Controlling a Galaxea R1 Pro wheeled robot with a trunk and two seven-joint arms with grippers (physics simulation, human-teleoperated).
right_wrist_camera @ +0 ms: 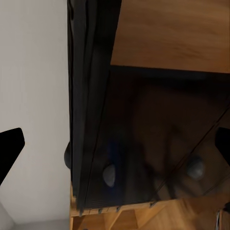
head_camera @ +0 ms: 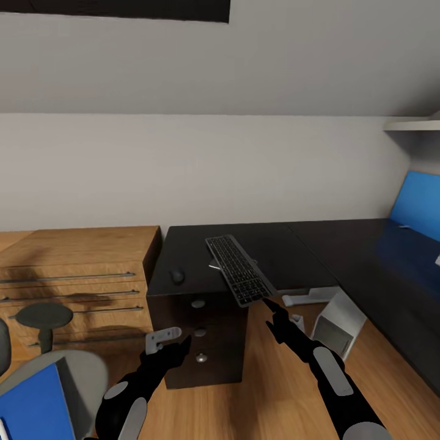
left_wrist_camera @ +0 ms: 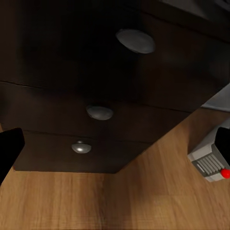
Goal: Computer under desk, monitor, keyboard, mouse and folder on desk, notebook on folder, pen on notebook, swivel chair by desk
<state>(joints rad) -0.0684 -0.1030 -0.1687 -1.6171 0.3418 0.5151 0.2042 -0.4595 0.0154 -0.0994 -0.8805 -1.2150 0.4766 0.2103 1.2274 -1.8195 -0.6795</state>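
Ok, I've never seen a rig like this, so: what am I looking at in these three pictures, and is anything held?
It is a simulated two-armed robot. The big picture comes from its head camera, looking down over both arms; the other two come from a camera at each wrist. On the black desk lie a keyboard, its near end jutting past the edge, and a mouse. The computer stands on the floor. The blue folder lies on the swivel chair. The left hand hangs open before the drawer unit. The right hand, also open, reaches the keyboard's near end; nothing is clearly held.
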